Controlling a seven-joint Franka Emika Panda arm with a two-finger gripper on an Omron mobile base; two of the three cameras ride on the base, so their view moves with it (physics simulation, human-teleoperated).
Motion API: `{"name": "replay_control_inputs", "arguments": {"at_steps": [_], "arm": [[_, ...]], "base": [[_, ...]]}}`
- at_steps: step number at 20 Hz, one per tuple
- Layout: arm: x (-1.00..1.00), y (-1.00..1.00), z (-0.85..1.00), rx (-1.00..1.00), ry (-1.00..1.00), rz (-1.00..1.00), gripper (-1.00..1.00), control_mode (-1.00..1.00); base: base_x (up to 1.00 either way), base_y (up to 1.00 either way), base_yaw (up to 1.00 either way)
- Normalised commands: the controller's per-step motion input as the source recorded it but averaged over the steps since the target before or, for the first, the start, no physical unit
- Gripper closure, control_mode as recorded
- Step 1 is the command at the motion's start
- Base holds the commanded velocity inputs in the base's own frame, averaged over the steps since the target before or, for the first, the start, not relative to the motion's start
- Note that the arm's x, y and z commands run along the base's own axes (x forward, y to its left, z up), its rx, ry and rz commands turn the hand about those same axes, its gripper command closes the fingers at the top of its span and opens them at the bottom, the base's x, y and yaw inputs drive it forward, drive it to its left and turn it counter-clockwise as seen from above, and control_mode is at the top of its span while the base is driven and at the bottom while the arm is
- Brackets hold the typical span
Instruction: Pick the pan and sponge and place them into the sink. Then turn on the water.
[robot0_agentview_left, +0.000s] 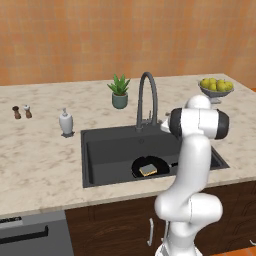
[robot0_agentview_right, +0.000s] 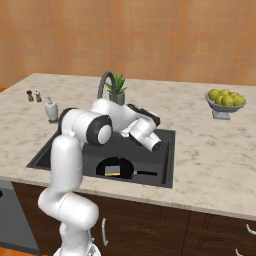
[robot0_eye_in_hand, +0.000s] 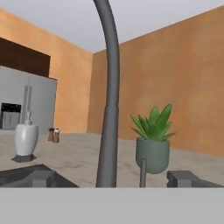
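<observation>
Pan (robot0_agentview_left: 150, 167) and sponge (robot0_agentview_left: 148, 170) already lie in the sink (robot0_agentview_left: 107, 147), sponge on the pan. We face the faucet (robot0_eye_in_hand: 109, 96); its thin lever (robot0_eye_in_hand: 143, 173) looks stiff and light, best nudged near its tip. Our gripper (robot0_eye_in_hand: 109, 178) is spread, pinching nothing.

The pan (robot0_agentview_left: 150, 167) was black, the sponge (robot0_agentview_left: 148, 170) yellow, the sink (robot0_agentview_left: 107, 150) dark grey. The worktop (robot0_agentview_left: 40, 155) was beige speckled marble, the faucet (robot0_agentview_left: 147, 100) dark grey, the plant (robot0_agentview_left: 119, 86) green, the wall (robot0_agentview_left: 75, 35) orange.
</observation>
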Motion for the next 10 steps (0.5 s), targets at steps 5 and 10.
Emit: {"name": "replay_control_inputs", "arguments": {"at_steps": [5,10], "arm": [[0.07,0.00,0.01,0.00,0.02,-0.09,-1.00,-1.00],[0.09,0.00,0.11,0.00,0.04,-0.03,-1.00,-1.00]], "base": [[0.00,0.00,0.00],[0.00,0.00,0.00]]}}
